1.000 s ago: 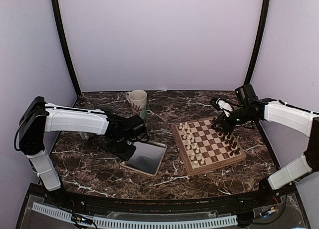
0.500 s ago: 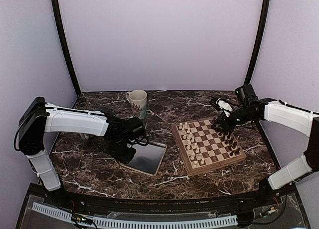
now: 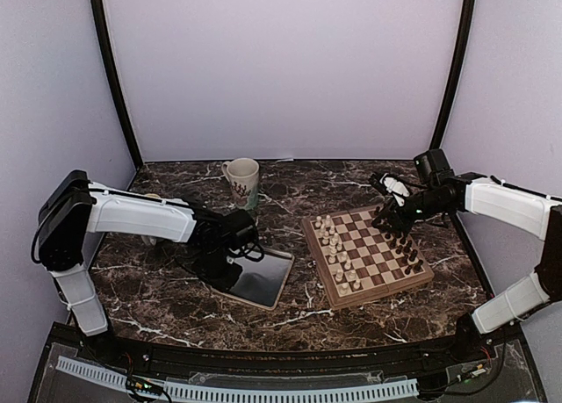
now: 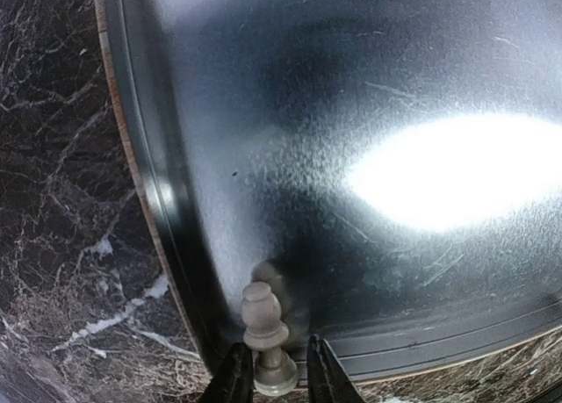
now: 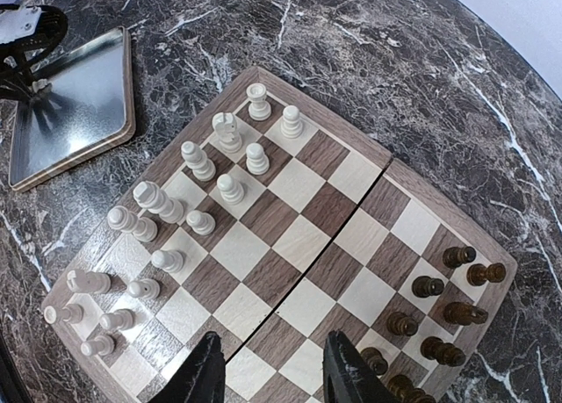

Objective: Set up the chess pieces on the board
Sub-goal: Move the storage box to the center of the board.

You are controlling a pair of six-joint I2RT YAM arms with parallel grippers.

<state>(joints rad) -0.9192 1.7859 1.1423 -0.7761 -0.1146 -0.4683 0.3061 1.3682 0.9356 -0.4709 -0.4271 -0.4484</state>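
A cream pawn (image 4: 262, 320) lies on its side in the silver tray (image 4: 263, 113), just inside its rim and right between the fingers of the left hand (image 4: 277, 368). The fingers flank its base closely, but I cannot tell whether they are clenched on it. The tray lies on the marble desk (image 4: 53, 201) beside the board (image 5: 299, 245). The other cream chess pieces (image 5: 230, 189) stand on the board's squares nearest the tray, with the dark pieces (image 5: 428, 286) along the opposite edge. The right hand (image 5: 272, 368) hovers above the board, released, its fingers spread.
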